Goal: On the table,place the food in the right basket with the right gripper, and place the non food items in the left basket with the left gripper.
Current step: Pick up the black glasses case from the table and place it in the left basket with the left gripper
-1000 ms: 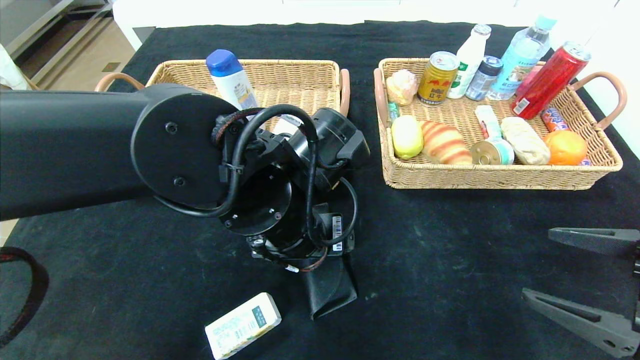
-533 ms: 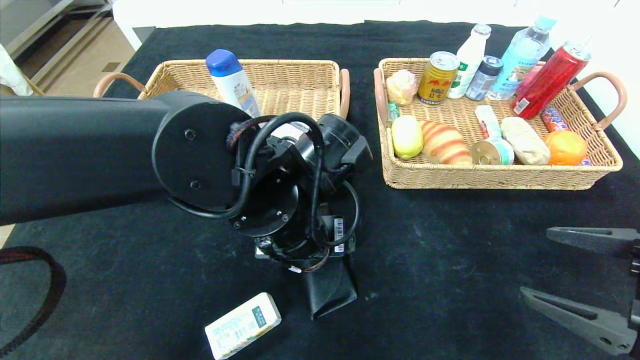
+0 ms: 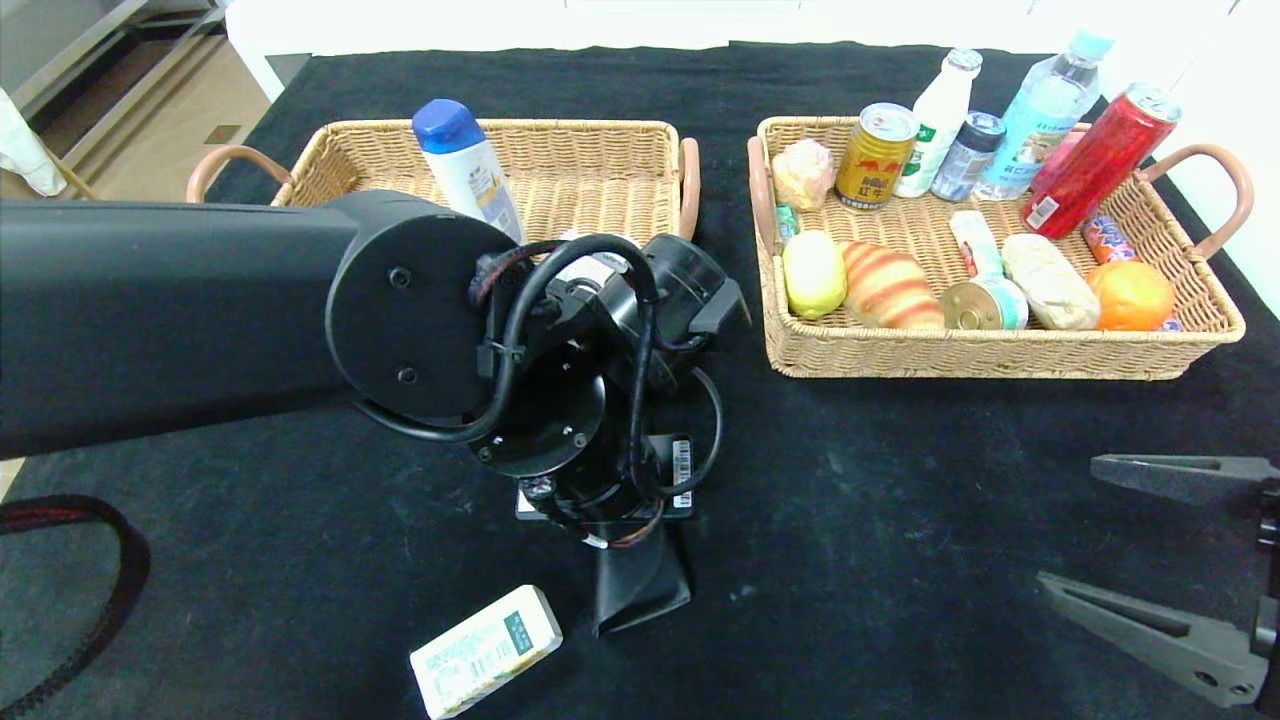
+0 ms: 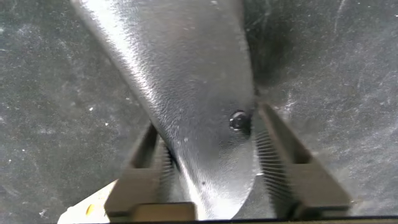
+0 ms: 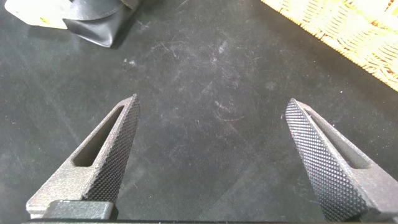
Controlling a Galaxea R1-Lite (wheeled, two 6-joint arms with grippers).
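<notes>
The flat black glasses case [image 3: 640,595] lies on the black table in front of the left basket [image 3: 560,128]. My left gripper [image 4: 208,118] reaches down over the case [image 4: 199,93], its ribbed fingers [image 4: 273,155] pressed against both long sides. The shampoo bottle [image 3: 465,165] stands in the left basket. A white carton [image 3: 485,650] lies beside the case, near the front edge. Lemon [image 3: 813,272] and croissant [image 3: 888,285] rest in the right basket [image 3: 1000,355]. My right gripper [image 3: 1068,522] hovers open at the near right, nothing between its fingers [image 5: 112,155].
The right basket also holds cans, bottles, an orange [image 3: 1130,295] and wrapped snacks. My thick left arm [image 3: 180,310] spans the left half of the head view, hiding part of the left basket. A red-and-black cable [image 3: 70,610] loops at the near left.
My left arm has sunk lower onto the glasses case and its fingers have closed in on it; the case now looks narrower and slightly shifted. The right gripper has barely moved.
</notes>
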